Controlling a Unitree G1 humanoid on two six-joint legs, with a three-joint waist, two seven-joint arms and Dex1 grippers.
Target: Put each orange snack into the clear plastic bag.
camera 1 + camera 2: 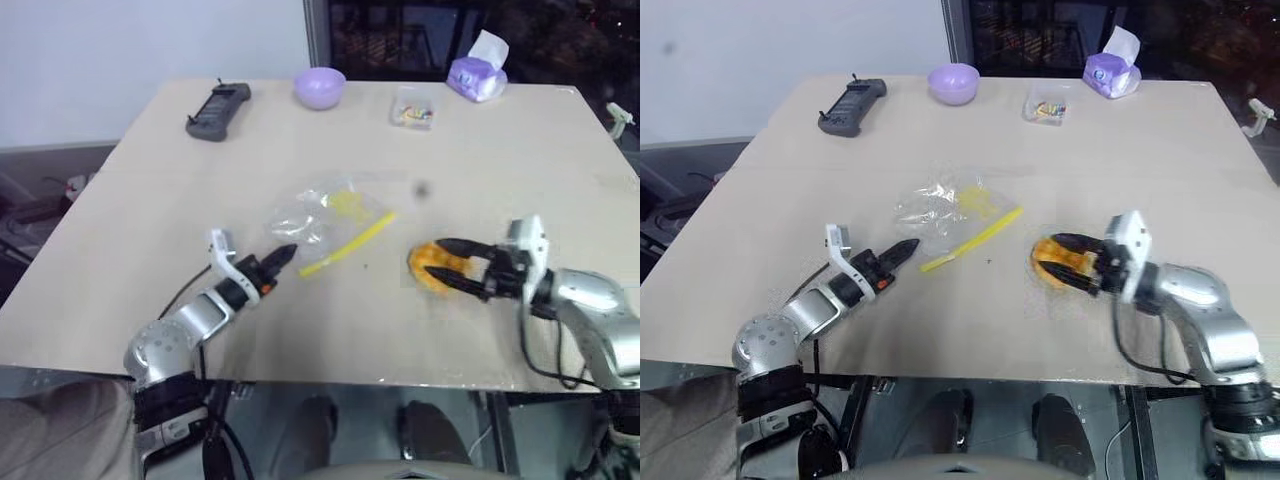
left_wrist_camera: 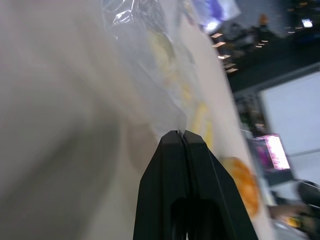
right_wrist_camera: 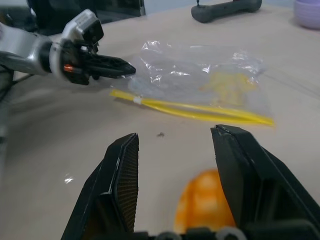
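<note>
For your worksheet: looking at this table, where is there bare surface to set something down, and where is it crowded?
Free: the wide strip between the far row, controller to tissue pack, and the clear plastic bag; also the table's left side. Crowded: the near middle, where the left tool meets the bag and the right tool hovers above the orange snack.

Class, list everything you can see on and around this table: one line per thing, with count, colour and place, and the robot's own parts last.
Orange snack: one, orange-yellow, near right, below the right hand's fingers.
Clear plastic bag: one, transparent with yellow seal strip, table centre.
Bowl: one, lilac, far edge.
Controller: one, dark grey, far left.
Clear box: one, coloured bits inside, far edge, right of the bowl.
Tissue pack: one, purple and white, far right.
Table: one, beige.
Left hand: black fingers shut at the bag's near corner.
Right hand: black fingers above the snack.
</note>
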